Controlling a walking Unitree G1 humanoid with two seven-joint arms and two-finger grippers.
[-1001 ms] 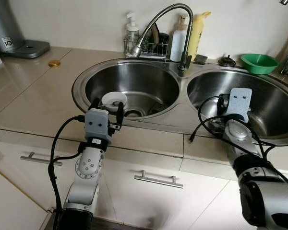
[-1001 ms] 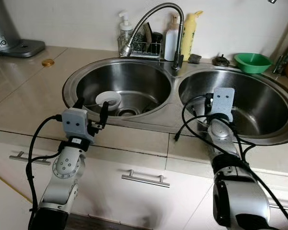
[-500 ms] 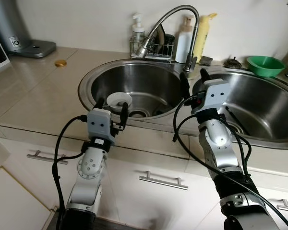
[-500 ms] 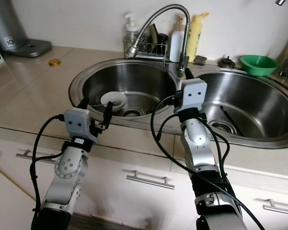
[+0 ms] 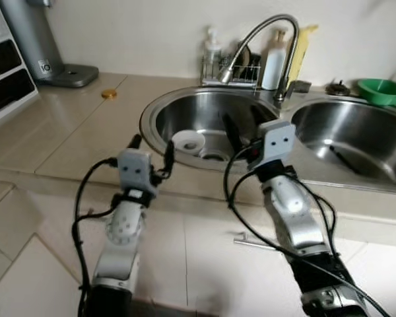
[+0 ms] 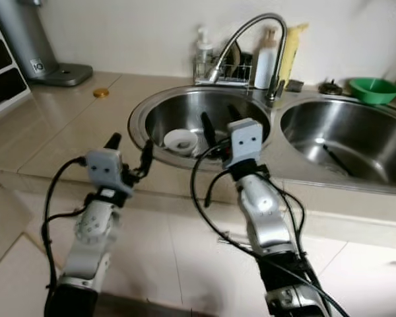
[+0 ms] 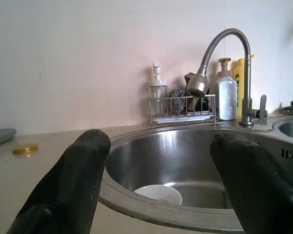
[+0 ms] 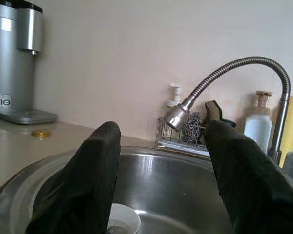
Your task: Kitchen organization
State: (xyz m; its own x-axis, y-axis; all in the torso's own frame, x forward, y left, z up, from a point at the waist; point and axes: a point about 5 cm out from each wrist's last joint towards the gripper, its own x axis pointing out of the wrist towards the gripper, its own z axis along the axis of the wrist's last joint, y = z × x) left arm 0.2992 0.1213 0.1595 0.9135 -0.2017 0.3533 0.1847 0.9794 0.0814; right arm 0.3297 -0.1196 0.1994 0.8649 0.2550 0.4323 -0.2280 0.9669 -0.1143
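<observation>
Right claw (image 6: 216, 123) swung left over the left basin.

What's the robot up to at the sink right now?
The robot stands at a double sink. Both grippers are open and hold nothing. The right gripper reaches over the left basin, to the right of a small white bowl near the drain. The left gripper hovers at the counter's front edge.

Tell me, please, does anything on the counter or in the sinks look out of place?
A small gold lid lies alone on the counter, and a white bowl sits in the left sink. A dark utensil lies in the right sink.
</observation>
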